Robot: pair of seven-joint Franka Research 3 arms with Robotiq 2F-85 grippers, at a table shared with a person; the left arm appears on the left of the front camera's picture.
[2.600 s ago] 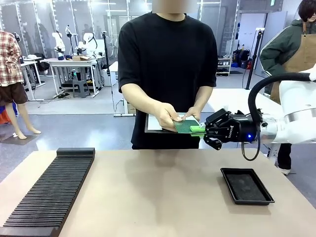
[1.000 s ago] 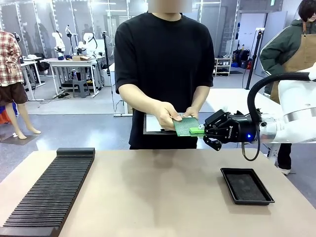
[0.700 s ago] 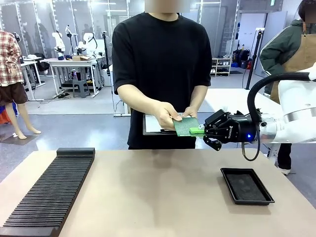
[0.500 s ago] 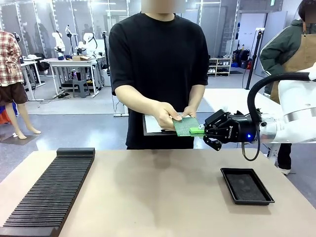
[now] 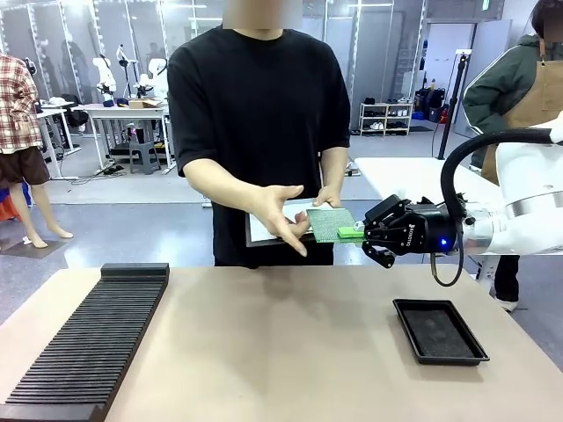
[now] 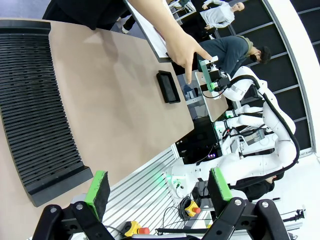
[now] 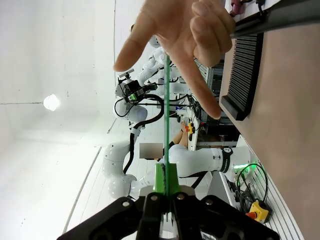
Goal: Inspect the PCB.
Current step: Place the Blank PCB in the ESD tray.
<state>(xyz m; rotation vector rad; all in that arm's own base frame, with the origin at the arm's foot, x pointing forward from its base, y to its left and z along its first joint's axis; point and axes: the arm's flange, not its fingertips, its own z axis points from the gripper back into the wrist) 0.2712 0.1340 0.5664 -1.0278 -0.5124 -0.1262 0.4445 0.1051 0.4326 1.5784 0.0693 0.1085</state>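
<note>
My right pincer (image 5: 354, 232) is clamped on one edge of the green board (image 5: 327, 223). It holds the board in the air over the table's far side, just beside the person's open hand (image 5: 283, 217). The black tray (image 5: 440, 332) lies on the table well apart, its floor bare. From my left wrist, my left pincer (image 6: 157, 187) stands apart, gripping nothing. From my right wrist, the board (image 7: 166, 100) rises edge-on from between my pads.

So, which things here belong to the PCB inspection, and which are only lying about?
In the job: PCB, held by the shut right gripper; the person's hand close to it; the clipboard the person holds.
Lying about: black tray; black slotted rack; open left gripper, idle.
</note>
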